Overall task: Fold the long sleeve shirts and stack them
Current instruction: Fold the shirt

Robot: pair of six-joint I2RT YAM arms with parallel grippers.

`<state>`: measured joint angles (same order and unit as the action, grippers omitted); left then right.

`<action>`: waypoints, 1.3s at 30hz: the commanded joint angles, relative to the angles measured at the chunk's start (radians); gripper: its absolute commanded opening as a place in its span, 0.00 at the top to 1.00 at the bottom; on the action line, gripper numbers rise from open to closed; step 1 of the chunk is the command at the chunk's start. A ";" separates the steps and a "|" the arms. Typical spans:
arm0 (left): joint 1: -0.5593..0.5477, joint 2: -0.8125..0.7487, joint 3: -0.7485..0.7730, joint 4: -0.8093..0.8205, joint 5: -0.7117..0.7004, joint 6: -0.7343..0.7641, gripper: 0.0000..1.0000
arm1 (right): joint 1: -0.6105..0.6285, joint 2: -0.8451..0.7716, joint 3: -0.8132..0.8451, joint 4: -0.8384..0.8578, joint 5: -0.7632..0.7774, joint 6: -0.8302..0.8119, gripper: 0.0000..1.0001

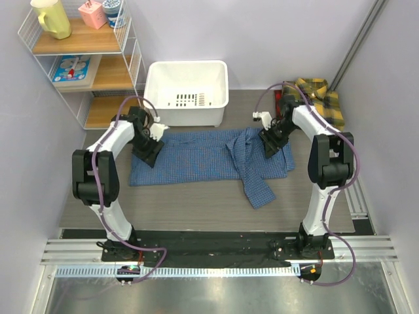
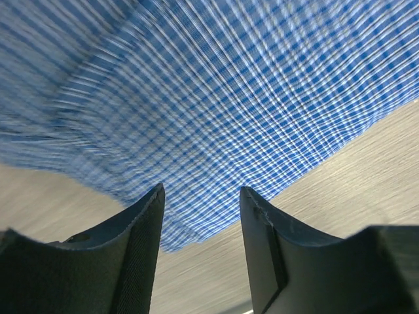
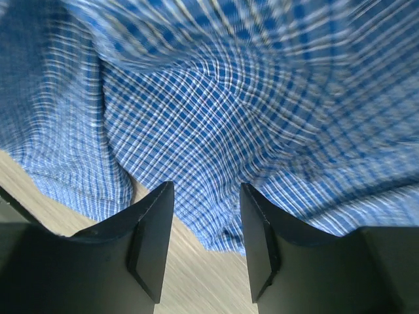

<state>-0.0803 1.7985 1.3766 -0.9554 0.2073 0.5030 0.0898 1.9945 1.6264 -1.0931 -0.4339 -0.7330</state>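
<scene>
step judged: blue shirt [image 1: 196, 160] is being folded, laid flat | left gripper [image 2: 201, 193], right gripper [image 3: 206, 190]: jaws parted, nothing clamped | next: both ends likely to be pinched, carried over evenly

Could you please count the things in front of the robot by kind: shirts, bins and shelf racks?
Shirts: 2 (blue fine-check cloth shirt, spread out on the table; yellow-and-dark plaid cloth shirt, at the far right)
Bins: 1 (white plastic bin)
Shelf racks: 1 (white wire rack with wooden shelves)
Total: 4
</scene>
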 commanded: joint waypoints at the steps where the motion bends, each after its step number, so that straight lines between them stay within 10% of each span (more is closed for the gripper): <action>1: -0.004 0.016 -0.068 0.067 0.014 -0.041 0.50 | -0.001 -0.002 -0.100 0.082 0.017 0.032 0.50; 17: -0.022 -0.172 -0.410 0.008 -0.079 0.138 0.59 | 0.007 -0.189 -0.430 0.007 -0.005 0.047 0.60; 26: -0.029 -0.435 -0.177 -0.079 0.336 0.129 0.32 | 0.014 -0.408 -0.217 -0.068 -0.189 -0.031 0.39; 31: -0.030 -0.556 -0.123 0.070 0.382 -0.067 0.24 | 0.226 -0.563 -0.359 0.028 -0.061 0.064 0.16; 34: -0.030 -0.690 -0.174 0.220 0.365 -0.184 0.00 | 0.420 -0.704 -0.524 0.113 0.055 0.072 0.10; 39: -0.029 -0.882 -0.316 0.414 0.385 -0.262 0.00 | 0.606 -0.956 -0.736 0.207 0.118 -0.291 0.04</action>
<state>-0.1074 1.0420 1.1320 -0.7177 0.5339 0.3531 0.6140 1.2030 1.0004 -0.9562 -0.4076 -0.7544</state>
